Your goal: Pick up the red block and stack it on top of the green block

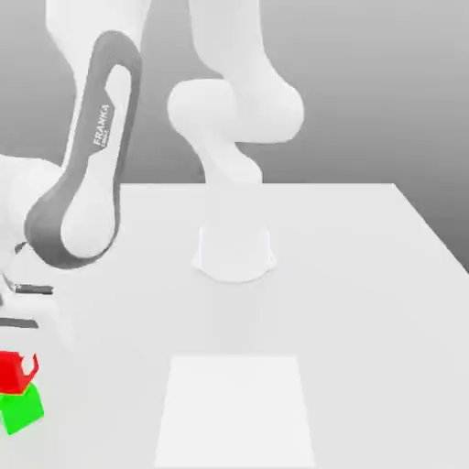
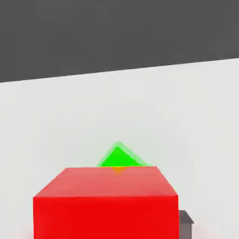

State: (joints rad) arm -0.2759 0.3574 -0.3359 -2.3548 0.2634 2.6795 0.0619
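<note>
Evidently, the stack was nearly made: the small bright red matte cube was seen directly above the small bright green matte cube, towards eight o'clock in the exterior view; the two were turned differently, a green corner being left uncovered; whether full contact had been made could not be told. The pale robot claw was placed at the red cube; whether it was clenched or released could not be told; a clean withdrawal was judged to be left.
</note>
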